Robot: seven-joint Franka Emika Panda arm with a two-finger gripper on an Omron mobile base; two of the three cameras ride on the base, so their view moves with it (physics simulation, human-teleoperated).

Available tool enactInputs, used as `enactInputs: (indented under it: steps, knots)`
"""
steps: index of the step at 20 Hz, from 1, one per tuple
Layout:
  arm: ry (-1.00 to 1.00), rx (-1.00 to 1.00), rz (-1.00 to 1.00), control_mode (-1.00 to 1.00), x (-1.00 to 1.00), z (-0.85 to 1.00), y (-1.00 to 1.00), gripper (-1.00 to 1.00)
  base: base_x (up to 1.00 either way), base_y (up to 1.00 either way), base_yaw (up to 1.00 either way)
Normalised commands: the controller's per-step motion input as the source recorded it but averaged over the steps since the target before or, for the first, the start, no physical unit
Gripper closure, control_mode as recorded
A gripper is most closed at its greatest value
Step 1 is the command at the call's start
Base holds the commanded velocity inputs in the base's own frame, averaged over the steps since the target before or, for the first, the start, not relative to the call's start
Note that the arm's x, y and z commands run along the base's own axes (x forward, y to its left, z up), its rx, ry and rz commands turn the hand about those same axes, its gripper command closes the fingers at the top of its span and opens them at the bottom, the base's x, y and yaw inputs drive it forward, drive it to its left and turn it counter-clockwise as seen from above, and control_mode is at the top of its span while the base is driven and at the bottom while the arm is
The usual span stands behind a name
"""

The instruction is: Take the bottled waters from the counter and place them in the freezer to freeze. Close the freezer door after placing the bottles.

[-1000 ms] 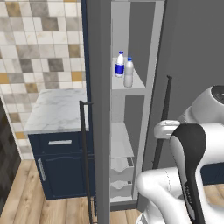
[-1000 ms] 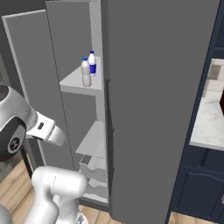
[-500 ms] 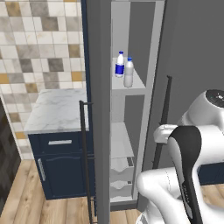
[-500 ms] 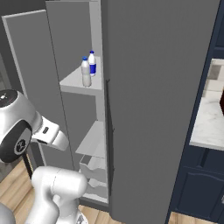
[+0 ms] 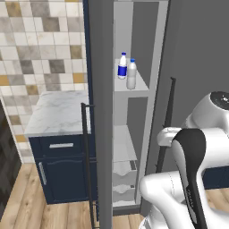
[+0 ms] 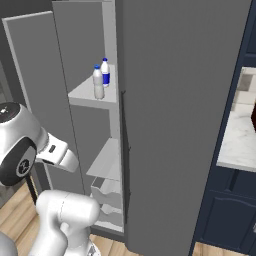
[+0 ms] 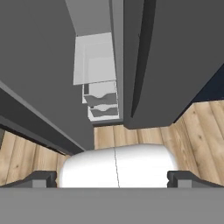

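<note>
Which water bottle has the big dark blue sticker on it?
The labelled bottle, standing upright on the freezer shelf, farther back. Beside it, the plain bottle is whitish all over, with no wide blue label.

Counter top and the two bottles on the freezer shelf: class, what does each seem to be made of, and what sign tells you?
Counter: looks like polished marble, white with grey veins, though it could be an imitation. Labelled bottle and plain bottle: probably clear or whitish plastic with blue caps, judging by their pale, see-through bodies.
</note>
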Motion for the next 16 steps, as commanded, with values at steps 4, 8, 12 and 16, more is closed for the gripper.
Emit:
enactInputs:
  steps: [4,8,12,16]
  knots:
    - [0.0,0.0,0.0,1.0,0.0,0.0,0.0,-1.0,-0.26,0.0,-0.01]
    - [0.0,0.0,0.0,1.0,0.0,0.0,0.0,-1.0,-0.45,0.0,-0.04]
    - [0.0,0.0,0.0,1.0,0.0,0.0,0.0,-1.0,-0.77,0.01,-0.13]
    - [0.0,0.0,0.0,1.0,0.0,0.0,0.0,-1.0,-0.64,0.08,-0.12]
